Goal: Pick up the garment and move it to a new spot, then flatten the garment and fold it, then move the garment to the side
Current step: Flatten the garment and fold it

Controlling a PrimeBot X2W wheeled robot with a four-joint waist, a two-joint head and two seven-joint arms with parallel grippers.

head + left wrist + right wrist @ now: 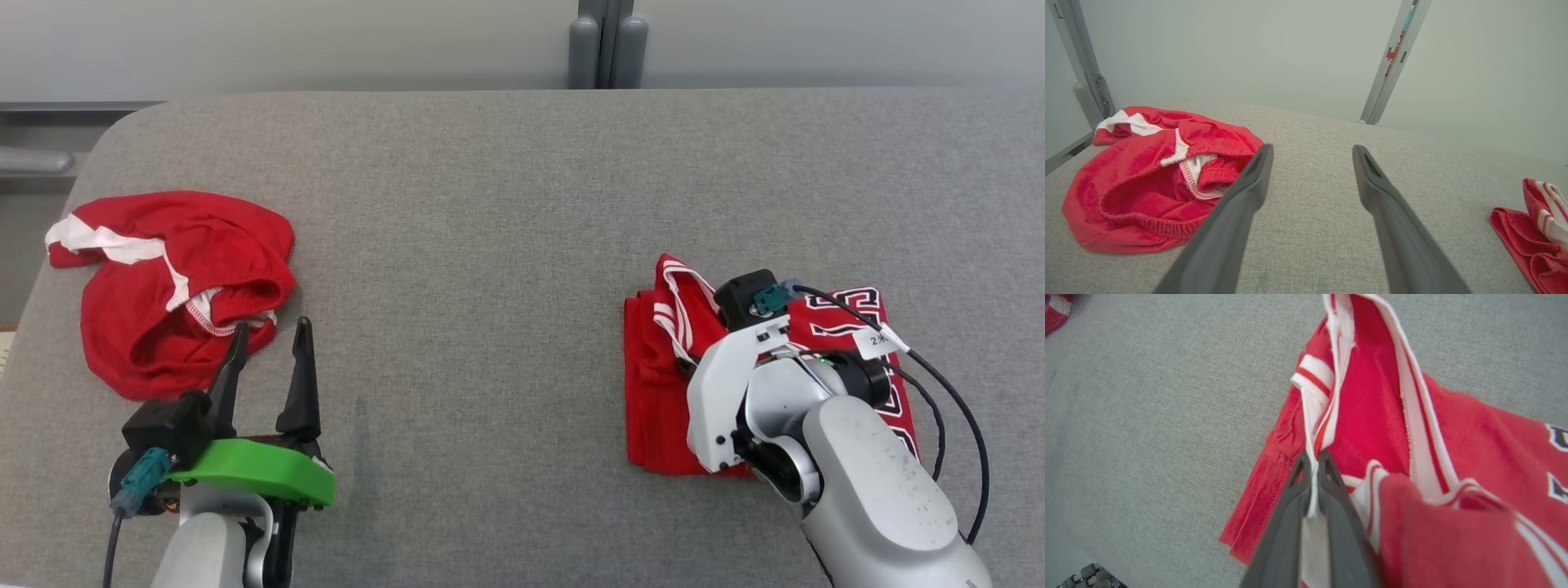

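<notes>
The right hand [1312,457] is clenched on the white trim of the folded red basketball jersey with white edging [1372,416], which lies directly beneath it on the grey fabric-covered desk [490,245]. Only one edge is held, so the sideways move should be low and slow, or the folds may open. The left hand [272,327] is released, fingers spread, with the crumpled red shorts [147,343] just beyond its tips.
</notes>
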